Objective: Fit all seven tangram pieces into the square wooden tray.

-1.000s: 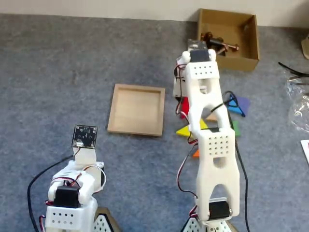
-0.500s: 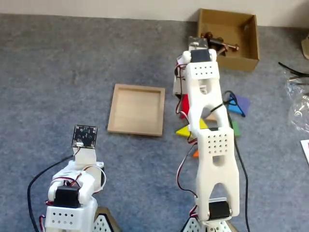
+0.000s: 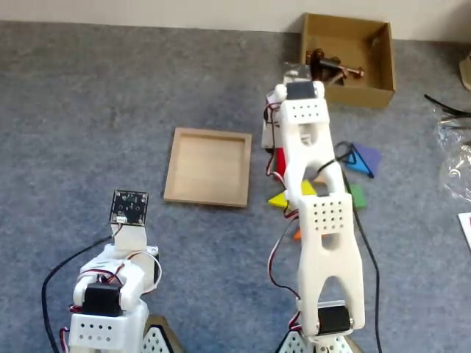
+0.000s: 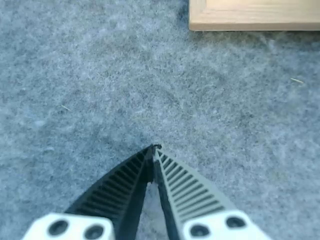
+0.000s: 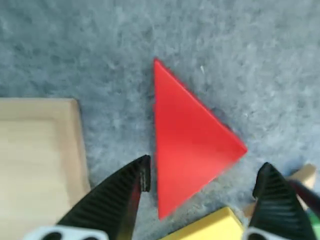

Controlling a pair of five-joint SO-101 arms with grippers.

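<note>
The square wooden tray (image 3: 208, 167) lies empty on the grey carpet; its corner (image 5: 40, 150) and edge (image 4: 255, 17) appear in the wrist views. The tangram pieces lie just right of it: a red triangle (image 5: 187, 142) (image 3: 277, 162), a yellow piece (image 3: 282, 198) (image 5: 210, 227), a purple one (image 3: 368, 156), a blue one (image 3: 359, 166), a green one (image 3: 358, 194) and an orange one (image 3: 298, 234), partly under the right arm. My right gripper (image 5: 202, 180) is open, its fingers on either side of the red triangle. My left gripper (image 4: 152, 150) is shut over bare carpet, short of the tray.
A cardboard box (image 3: 349, 55) holding small objects stands at the back right. Cables and clear plastic (image 3: 452, 158) lie at the right edge. Open carpet stretches left of and in front of the tray.
The right arm has drawn slightly back towards its base, over the red triangle. The left arm has not moved.
</note>
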